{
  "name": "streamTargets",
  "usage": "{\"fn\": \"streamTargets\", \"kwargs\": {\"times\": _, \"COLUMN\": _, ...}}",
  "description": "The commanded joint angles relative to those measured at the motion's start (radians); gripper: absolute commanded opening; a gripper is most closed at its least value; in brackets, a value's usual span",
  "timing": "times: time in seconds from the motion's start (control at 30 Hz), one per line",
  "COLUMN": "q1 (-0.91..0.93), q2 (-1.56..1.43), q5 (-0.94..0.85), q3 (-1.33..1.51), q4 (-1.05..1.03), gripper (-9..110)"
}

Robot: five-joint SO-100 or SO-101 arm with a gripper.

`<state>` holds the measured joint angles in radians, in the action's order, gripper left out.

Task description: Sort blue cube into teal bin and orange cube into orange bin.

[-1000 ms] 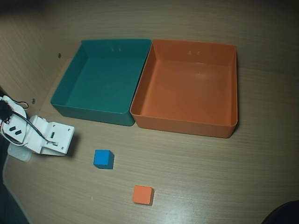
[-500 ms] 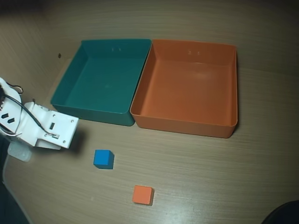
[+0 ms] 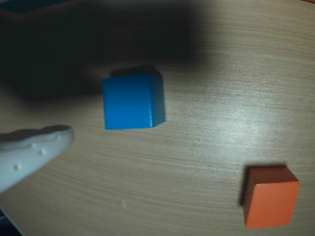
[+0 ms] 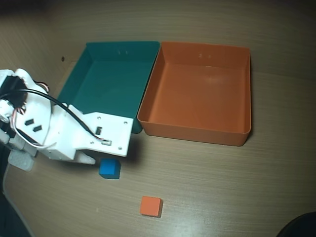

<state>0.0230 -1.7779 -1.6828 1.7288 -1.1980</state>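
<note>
Pale wood-grain tabletop (image 4: pixel 222 182) filled the overhead view, its far edge and corners lost in shadow. At the left, the white arm (image 4: pixel 54 128) reached in over the near left corner of the teal bin (image 4: pixel 111 84), hiding that corner and part of the front wall; its gripper lay beneath the arm's body there, so whether it was wide or narrow could not be told. In the wrist view only one pale fingertip (image 3: pixel 37 150) entered from the left edge, clear of the blue cube (image 3: pixel 133 101), with the other finger out of frame. That blue cube (image 4: pixel 109 168) sat on the table just below the arm's front edge, outside both bins. Further right and nearer the camera lay the orange cube (image 4: pixel 150 206), apart from the blue one; in the wrist view it (image 3: pixel 270 196) sat low and right. At the right, the orange bin (image 4: pixel 197 94) stood against the teal bin's side.
</note>
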Motion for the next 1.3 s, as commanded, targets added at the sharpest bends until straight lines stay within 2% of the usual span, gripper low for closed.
{"fn": "streamTargets", "kwargs": {"times": 0.0, "q1": 0.009, "q2": 0.044, "q5": -0.066, "q3": -0.081, "q4": 0.003, "gripper": 28}}
{"fn": "streamTargets", "kwargs": {"times": 0.6, "q1": 0.074, "q2": 0.187, "q5": -0.232, "q3": -0.098, "q4": 0.017, "gripper": 28}}
{"fn": "streamTargets", "kwargs": {"times": 0.9, "q1": 0.075, "q2": 0.187, "q5": -0.238, "q3": -0.1, "q4": 0.02, "gripper": 28}}
{"fn": "streamTargets", "kwargs": {"times": 1.27, "q1": 0.075, "q2": 0.27, "q5": -0.235, "q3": -0.087, "q4": 0.138, "gripper": 28}}
